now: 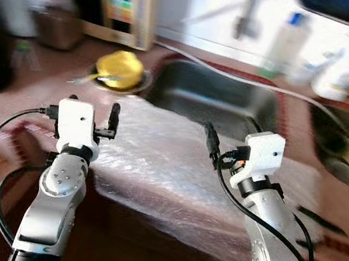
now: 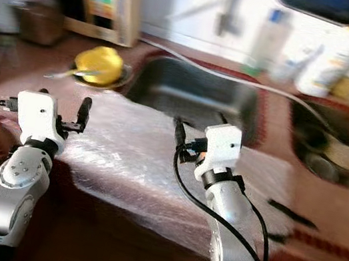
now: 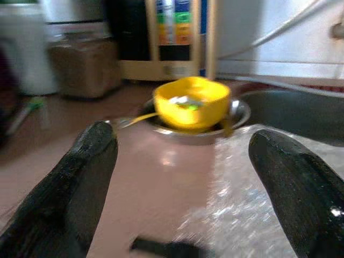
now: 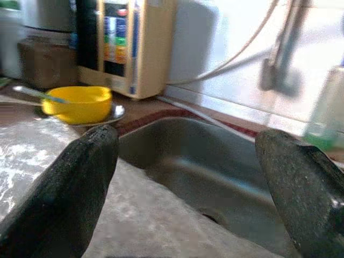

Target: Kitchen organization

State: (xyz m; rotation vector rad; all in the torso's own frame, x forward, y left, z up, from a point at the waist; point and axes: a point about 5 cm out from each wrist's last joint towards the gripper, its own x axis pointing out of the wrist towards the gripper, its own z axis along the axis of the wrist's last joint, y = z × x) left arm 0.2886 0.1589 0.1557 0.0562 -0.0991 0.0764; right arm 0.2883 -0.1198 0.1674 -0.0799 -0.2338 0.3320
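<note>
From my head, in the left eye view, I look down on a reddish-brown counter (image 1: 20, 86) with a steel sink (image 1: 214, 97) sunk into it at about twelve o'clock, and a sheet of clear bubble wrap (image 1: 155, 161) draped from the sink's near rim over the counter edge. My left gripper (image 1: 90, 110) is raised over the counter at nine o'clock from the sheet's middle, fingers spread and holding nothing; my right gripper (image 1: 226, 143) stands at three o'clock over the sheet, and I cannot tell from here how wide it is. A yellow bowl (image 1: 119, 70) sits on a steel plate at eleven o'clock, just beside the sink's left rim, with a utensil lying across it. Blurred white bottles (image 1: 348, 66) stand along the back at one to two o'clock, and a cream-coloured appliance (image 1: 126, 0) stands against the wall behind the bowl. The right eye view gives the same layout, plus a second basin (image 2: 333, 152) at two o'clock holding dishes. In my left wrist view, my two black fingers (image 3: 75, 177) are wide apart and empty, with the yellow bowl framed between them and the bubble wrap under the far finger. In my right wrist view, my fingers (image 4: 70, 183) are likewise spread wide with nothing held, the sink lying between them and the bowl beyond.
</note>
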